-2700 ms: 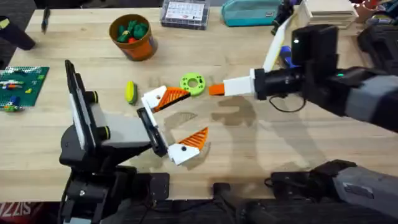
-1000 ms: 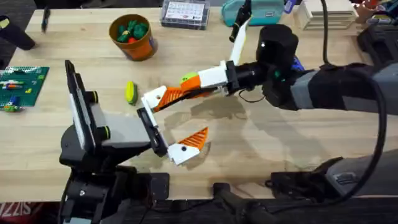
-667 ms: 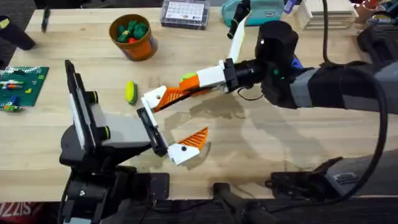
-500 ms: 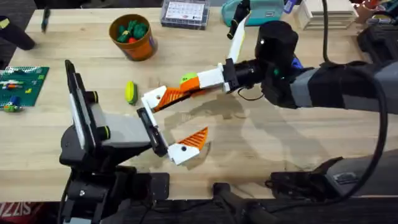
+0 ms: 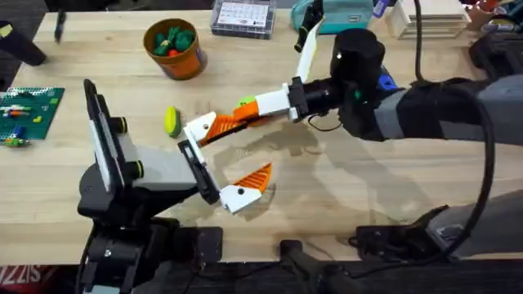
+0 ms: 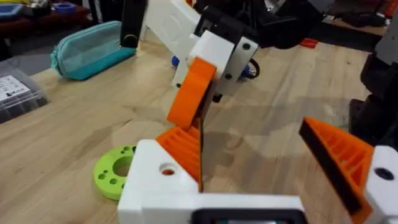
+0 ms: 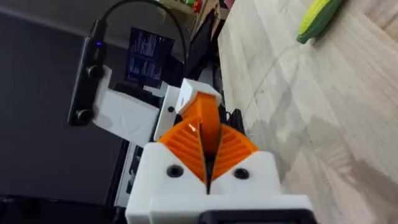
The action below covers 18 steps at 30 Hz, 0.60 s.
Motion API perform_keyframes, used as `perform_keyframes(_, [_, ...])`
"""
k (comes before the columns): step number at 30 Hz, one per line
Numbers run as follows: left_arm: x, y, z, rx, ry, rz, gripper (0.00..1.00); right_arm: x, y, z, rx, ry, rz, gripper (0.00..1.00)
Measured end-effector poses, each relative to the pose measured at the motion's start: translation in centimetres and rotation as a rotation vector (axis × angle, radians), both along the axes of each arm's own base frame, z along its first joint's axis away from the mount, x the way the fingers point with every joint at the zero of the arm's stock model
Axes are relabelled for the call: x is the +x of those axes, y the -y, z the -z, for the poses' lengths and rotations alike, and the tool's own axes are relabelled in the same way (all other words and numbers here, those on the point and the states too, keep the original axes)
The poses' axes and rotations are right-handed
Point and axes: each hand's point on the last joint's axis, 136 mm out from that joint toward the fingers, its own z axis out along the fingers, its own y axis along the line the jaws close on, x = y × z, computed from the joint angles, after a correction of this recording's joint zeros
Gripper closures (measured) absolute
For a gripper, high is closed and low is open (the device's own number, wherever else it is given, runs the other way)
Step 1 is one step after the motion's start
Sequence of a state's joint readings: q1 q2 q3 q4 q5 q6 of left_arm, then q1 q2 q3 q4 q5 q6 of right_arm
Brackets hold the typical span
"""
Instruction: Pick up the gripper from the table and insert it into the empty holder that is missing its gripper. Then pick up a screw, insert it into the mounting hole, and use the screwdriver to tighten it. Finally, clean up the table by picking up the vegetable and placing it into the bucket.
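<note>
The right gripper [image 5: 245, 113] [image 7: 204, 130] is closed, its two orange ribbed pads pressed flat together. Its tips touch the orange fingertip wedge [image 5: 221, 124] [image 6: 183, 149] that sits on the white holder block [image 5: 196, 129] [image 6: 161, 180]. Whether the pads pinch that wedge cannot be told. The holder is one finger of the left gripper [image 5: 255, 147] [image 6: 242, 134], which is spread wide, and its twin finger is well apart from the right gripper's tips. Just beside the closed pads, partly under them, lies a green ring disc [image 5: 245, 102] [image 6: 115, 173]. Beyond the tips, past the holder, the yellow-green toy corn cob [image 5: 172, 121] [image 7: 320, 17] lies on the wooden table [image 5: 327, 188]. Farther out that way stands the orange bucket [image 5: 184, 59].
</note>
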<state>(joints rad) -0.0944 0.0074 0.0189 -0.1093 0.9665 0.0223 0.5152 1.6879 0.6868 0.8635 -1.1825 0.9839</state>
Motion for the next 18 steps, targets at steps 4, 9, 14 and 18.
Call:
perform_keyframes(4, [0.10, -0.06, 0.00, 0.000, 0.000, -0.007, 0.006, 0.13, -0.08, 0.00, -0.002, -0.007, 0.009, 0.996])
perform_keyframes(9, [0.26, -0.15, 0.00, 0.001, 0.001, -0.017, 0.006, 0.36, -0.25, 0.01, -0.006, -0.010, 0.025, 0.996])
perform_keyframes(14, [0.32, -0.18, 0.00, 0.002, 0.001, -0.021, 0.006, 0.77, -0.41, -0.07, -0.009, -0.014, 0.047, 0.996])
perform_keyframes(18, [0.38, -0.23, 0.01, 0.002, 0.001, -0.026, 0.005, 0.98, -0.50, -0.13, -0.011, -0.018, 0.058, 0.996])
